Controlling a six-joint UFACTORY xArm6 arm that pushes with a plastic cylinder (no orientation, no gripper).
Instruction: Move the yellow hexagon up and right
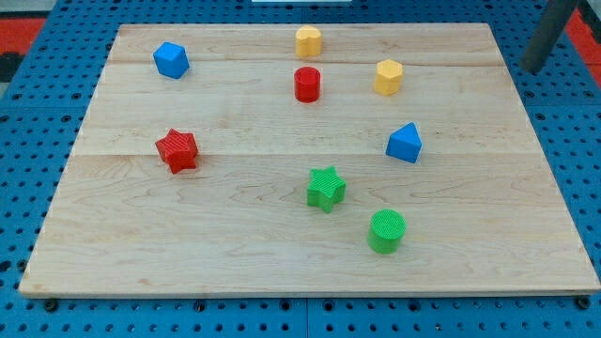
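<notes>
The yellow hexagon (388, 77) sits on the wooden board (235, 244) towards the view's upper right. My tip (532, 69) is the lower end of the dark rod at the view's top right. It is off the board's right edge, over the blue pegboard. It is well to the right of the yellow hexagon, at about the same height in the view, and touches no block.
A second yellow block (308, 41) lies near the top edge, with a red cylinder (307, 84) just below it. A blue cube (171, 59) is at upper left and a red star (177, 150) at left. A blue triangle (404, 143), a green star (325, 188) and a green cylinder (386, 231) lie below the hexagon.
</notes>
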